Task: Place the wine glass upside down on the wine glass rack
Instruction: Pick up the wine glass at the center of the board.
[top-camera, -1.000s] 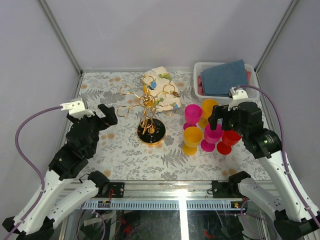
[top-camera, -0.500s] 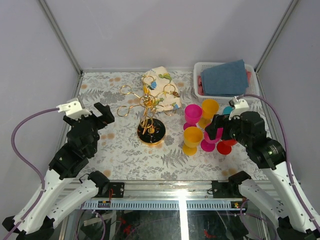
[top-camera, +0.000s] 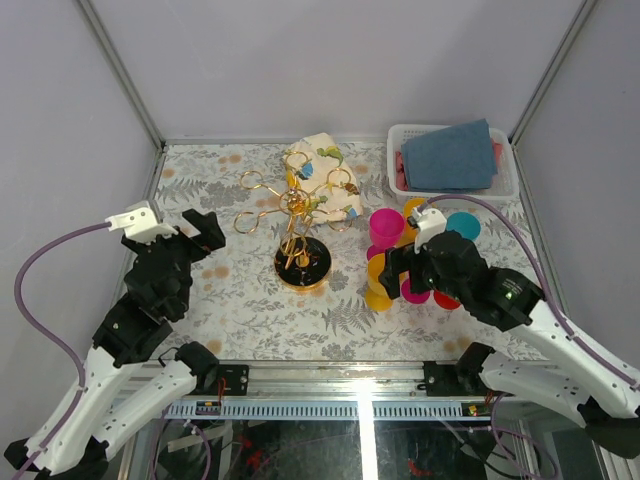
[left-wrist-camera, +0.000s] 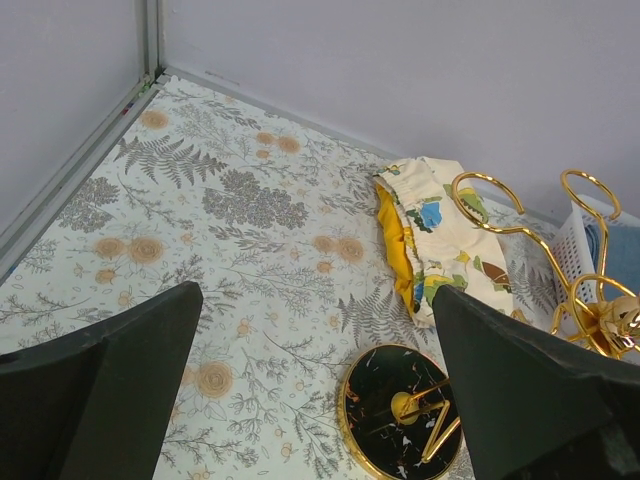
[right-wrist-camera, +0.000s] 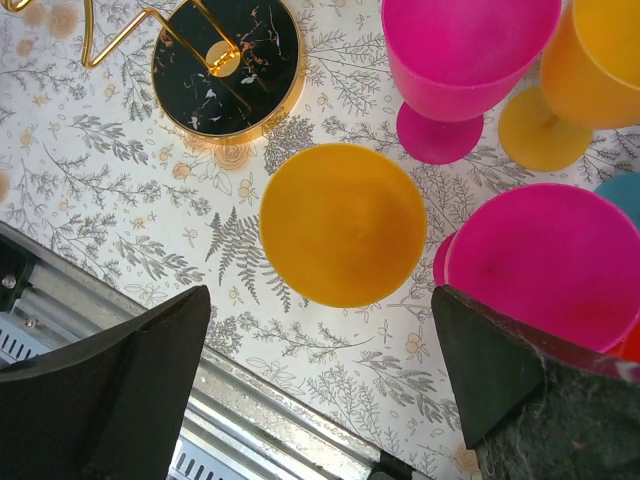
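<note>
The gold wire wine glass rack (top-camera: 298, 205) stands mid-table on its round black base (top-camera: 303, 266), with nothing on its loops; the base (left-wrist-camera: 399, 415) and loops (left-wrist-camera: 492, 203) also show in the left wrist view. Right of it stand several upright plastic wine glasses: pink (top-camera: 385, 227), orange (top-camera: 379, 271), teal (top-camera: 463, 224). My right gripper (top-camera: 398, 268) hangs open above the near orange glass (right-wrist-camera: 343, 222), holding nothing (right-wrist-camera: 320, 296). A pink glass (right-wrist-camera: 545, 265) sits by its right finger. My left gripper (top-camera: 200, 236) is open and empty, left of the rack (left-wrist-camera: 315, 292).
A white basket (top-camera: 510, 165) holding a blue cloth (top-camera: 450, 155) sits at the back right. A floral cloth (top-camera: 325, 165) lies behind the rack. The table's metal front rail (right-wrist-camera: 70, 310) runs along its near edge. Grey walls close the sides.
My right arm has swung left and down, from over the red and pink glasses to over the near orange glass. My left arm has drawn back a little to the left.
</note>
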